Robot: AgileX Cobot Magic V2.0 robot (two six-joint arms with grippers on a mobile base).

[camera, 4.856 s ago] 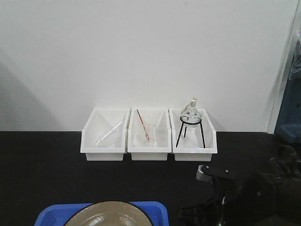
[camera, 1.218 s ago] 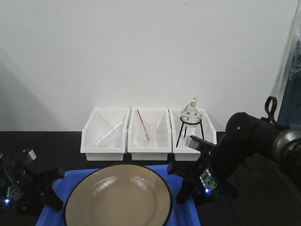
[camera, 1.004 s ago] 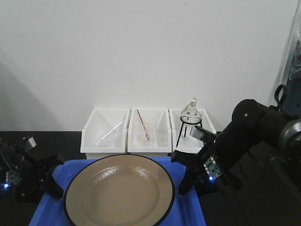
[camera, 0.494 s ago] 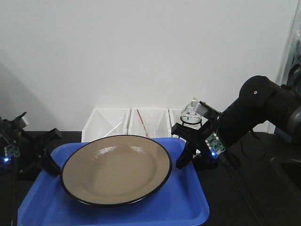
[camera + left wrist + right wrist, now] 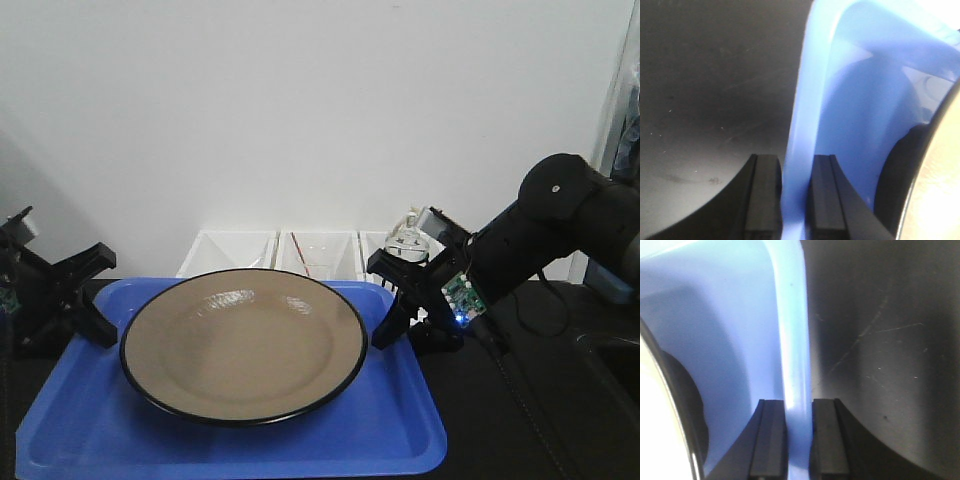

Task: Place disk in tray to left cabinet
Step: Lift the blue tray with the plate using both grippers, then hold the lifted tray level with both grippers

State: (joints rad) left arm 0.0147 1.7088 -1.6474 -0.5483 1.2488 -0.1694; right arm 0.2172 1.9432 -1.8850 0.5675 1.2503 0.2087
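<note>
The disk point(image 5: 243, 345) lies face up in the middle of the tray point(image 5: 400, 440). Its black rim sits close to the tray's far edge, and I see a wider strip of bare blue along the near edge and at both short ends. The disk is round, so it has no long axis of its own. The tray's long axis runs left to right across my front camera, with the short ends toward the arms.

The left gripper point(image 5: 98, 295) has the left short end and the right gripper point(image 5: 388, 300) the right one. From the front I only make out black fingers straddling the rim. The wrist cameras settle it: on each side, one finger point(image 5: 762, 195) sits outside the raised rim and one inside, pressed onto the blue plastic point(image 5: 827, 440). Those views also show the disk's edge near the inner finger, apart from it.

Behind the tray stand the white bins point(image 5: 315, 250) against the wall point(image 5: 300, 100). The tray's far edge hides their lower fronts. A glass flask point(image 5: 407, 238) shows just above the right gripper, and I cannot tell the gap in depth. The black tabletop point(image 5: 520, 400) lies open to the right
</note>
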